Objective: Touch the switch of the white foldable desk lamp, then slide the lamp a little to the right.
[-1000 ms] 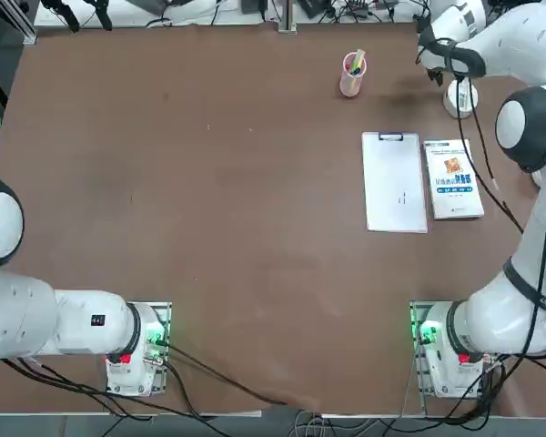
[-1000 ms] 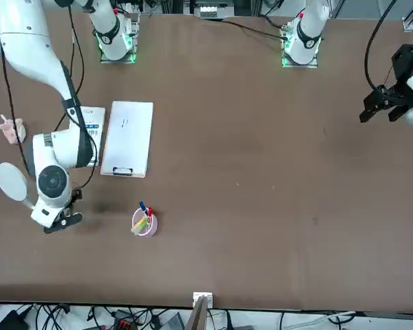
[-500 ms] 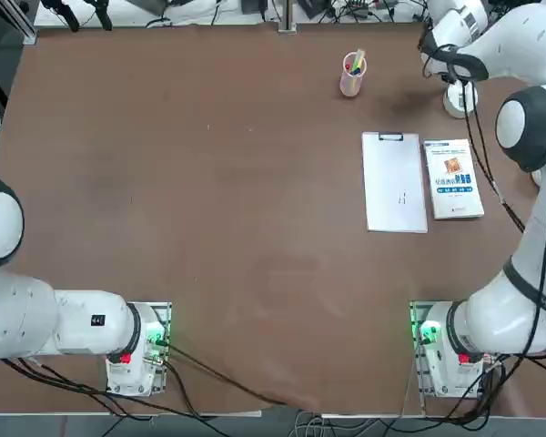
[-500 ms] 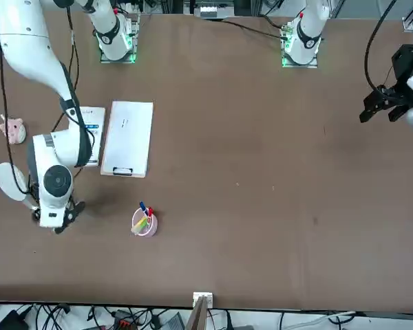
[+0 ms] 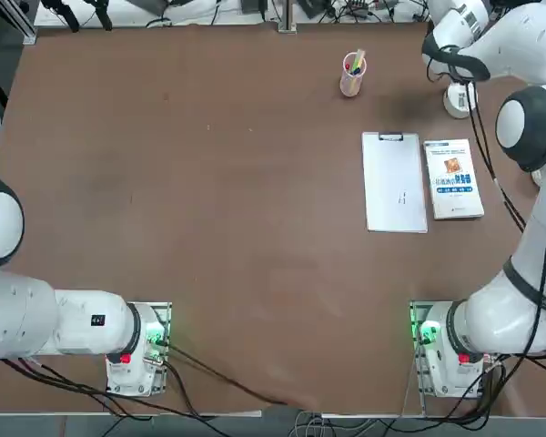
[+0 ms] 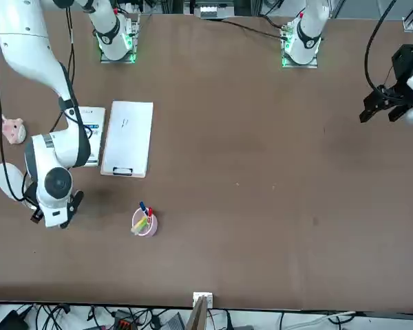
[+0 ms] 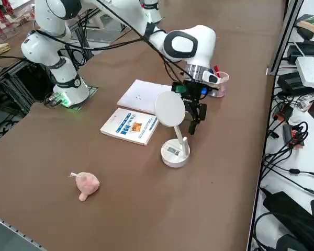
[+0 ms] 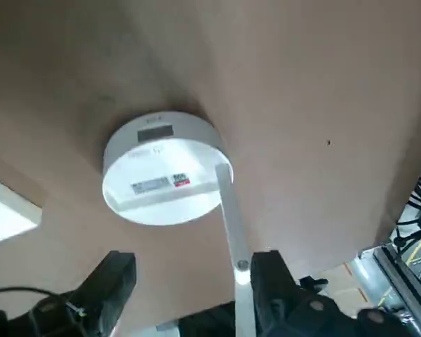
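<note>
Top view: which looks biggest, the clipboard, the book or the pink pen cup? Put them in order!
1. The clipboard looks biggest.
2. The book comes next.
3. The pink pen cup looks smallest.

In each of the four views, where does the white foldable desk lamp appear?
Top view: white foldable desk lamp far right, under the arm.
Front view: head at the left edge.
Right side view: centre.
Right wrist view: base, centre-left.
Shared landmark: book.

smooth white plastic lamp [image 8: 165, 168], matt brown table [image 5: 209, 182]
</note>
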Controlling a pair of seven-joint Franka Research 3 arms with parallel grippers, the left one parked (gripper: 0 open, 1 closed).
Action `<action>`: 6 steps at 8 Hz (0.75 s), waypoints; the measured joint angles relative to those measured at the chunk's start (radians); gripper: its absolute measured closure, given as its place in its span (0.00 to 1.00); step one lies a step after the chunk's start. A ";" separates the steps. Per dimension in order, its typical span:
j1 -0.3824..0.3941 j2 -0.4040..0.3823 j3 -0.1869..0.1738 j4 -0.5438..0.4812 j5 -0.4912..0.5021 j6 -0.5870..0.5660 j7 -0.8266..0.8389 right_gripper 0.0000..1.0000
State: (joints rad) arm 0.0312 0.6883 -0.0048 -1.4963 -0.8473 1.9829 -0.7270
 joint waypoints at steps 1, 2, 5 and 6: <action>0.000 0.005 0.000 0.000 -0.054 -0.001 -0.012 0.00; 0.000 0.014 0.000 0.000 -0.093 -0.001 -0.021 0.00; 0.005 0.043 0.001 0.000 -0.158 -0.001 -0.033 0.00; 0.005 0.051 0.000 0.000 -0.164 -0.001 -0.034 0.02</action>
State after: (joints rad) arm 0.0360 0.7393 -0.0044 -1.4959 -1.0112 1.9815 -0.7607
